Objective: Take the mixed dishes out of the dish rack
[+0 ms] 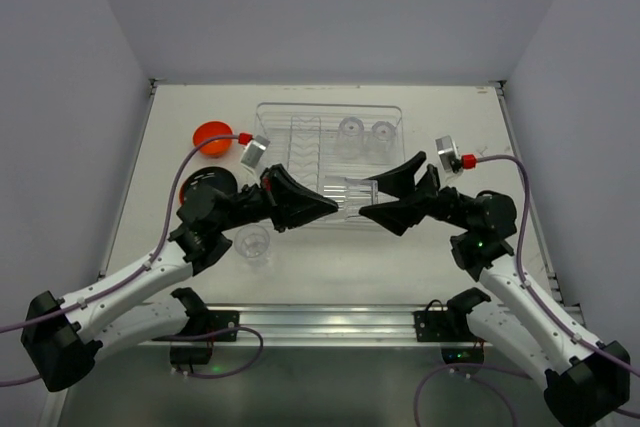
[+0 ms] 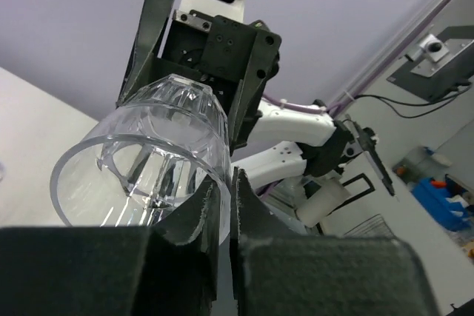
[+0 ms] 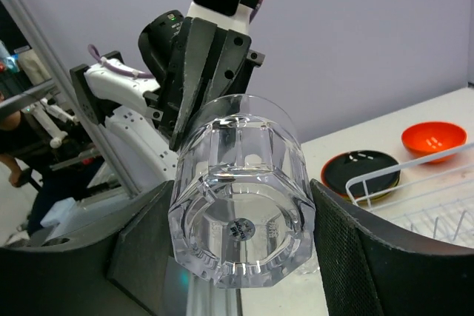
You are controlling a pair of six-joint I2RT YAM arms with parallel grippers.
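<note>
2 grippers meet tip to tip above the near edge of the dish rack (image 1: 330, 107), with 1 glass (image 1: 348, 194) lying on its side in the air between them.

The left gripper (image 1: 330, 209) is narrowed to a slit. In its wrist view the fingers (image 2: 189, 216) sit nearly together, with the wall of the glass caught in the thin gap at the rim. The open mouth of the glass faces back toward that wrist.

The right gripper (image 1: 368, 197) is spread wide, with 1 finger on each side of the thick base of the glass, which points at its own camera. Its fingers (image 3: 355, 257) lie close against the sides, but I cannot tell whether they press on the glass or only flank it.

Beyond both sets of fingertips, in the far part of the rack and nearer the right gripper, 2 more glasses (image 1: 366, 131) stand upside down side by side.

Behind the left gripper, off its outer side, an orange bowl (image 1: 212, 137) sits on the table (image 1: 330, 272) outside the rack. A black plate (image 1: 205, 183) lies just nearer, partly under the left arm.

On the near side of the left gripper, below its forearm, 1 loose glass (image 1: 252, 244) stands on the table, apart from the rack.
</note>
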